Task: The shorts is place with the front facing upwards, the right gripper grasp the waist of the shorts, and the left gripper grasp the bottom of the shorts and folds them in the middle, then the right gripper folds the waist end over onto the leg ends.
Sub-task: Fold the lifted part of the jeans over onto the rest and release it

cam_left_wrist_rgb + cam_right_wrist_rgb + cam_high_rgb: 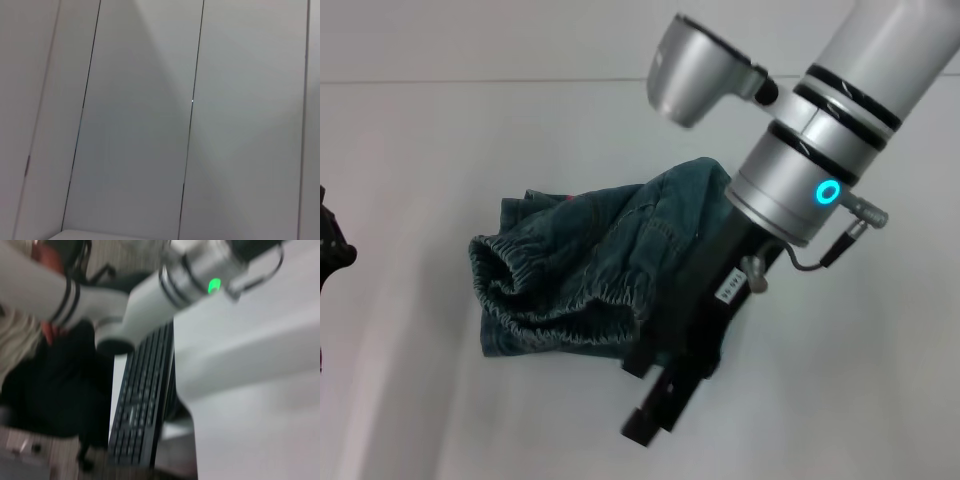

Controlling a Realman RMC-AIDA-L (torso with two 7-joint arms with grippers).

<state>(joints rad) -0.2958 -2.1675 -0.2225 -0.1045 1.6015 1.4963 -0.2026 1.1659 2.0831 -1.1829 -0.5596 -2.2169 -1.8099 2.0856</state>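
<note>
The blue denim shorts (575,270) are bunched up and lying on the white table (420,150), with the gathered elastic waist (515,285) turned toward the left. My right gripper (648,355) reaches in from the upper right and is open over the cloth at the shorts' right side. Fabric lies behind the gripper's black body, with the fingertips in view. My left gripper (330,250) shows only as a black shape at the left edge of the head view, well away from the shorts. Neither wrist view shows the shorts.
The right wrist view shows my other arm (150,290) with a green light, a black keyboard (137,400) beyond the table edge, and dark clutter off the table. The left wrist view holds only pale wall panels (150,125).
</note>
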